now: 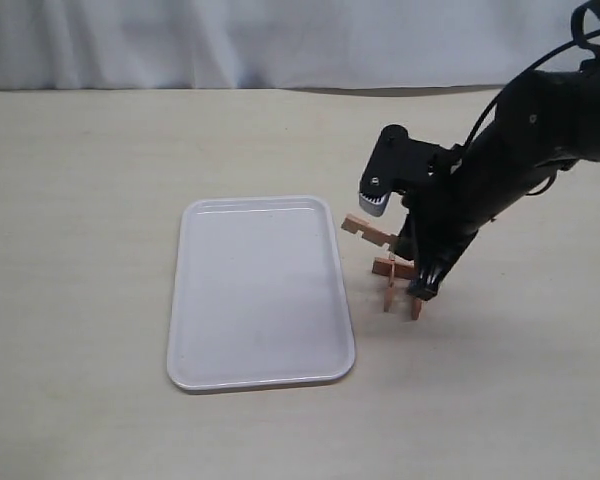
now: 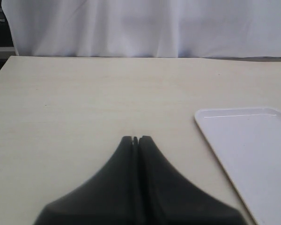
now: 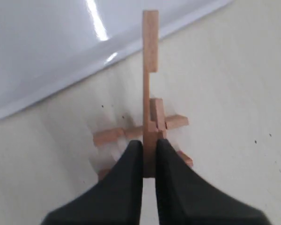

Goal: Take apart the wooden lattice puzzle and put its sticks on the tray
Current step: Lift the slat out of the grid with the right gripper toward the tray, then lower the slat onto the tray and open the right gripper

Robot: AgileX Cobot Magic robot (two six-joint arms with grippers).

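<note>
The white tray (image 1: 260,300) lies flat in the middle of the table. Just right of it sits the wooden lattice puzzle (image 1: 395,272), partly pulled apart. My right gripper (image 1: 421,288) (image 3: 150,143) is shut on one end of a notched stick (image 3: 150,65). This stick (image 1: 368,231) is tilted up, its free end pointing toward the tray's edge (image 3: 61,79). The other sticks (image 3: 171,123) still cross each other on the table under it. My left gripper (image 2: 136,138) is shut on nothing over bare table, with a corner of the tray (image 2: 253,145) to one side.
A white curtain (image 1: 280,40) hangs behind the far edge of the light wooden table (image 1: 80,200). The right arm (image 1: 520,150) reaches in from the upper right. The left arm does not show in the exterior view.
</note>
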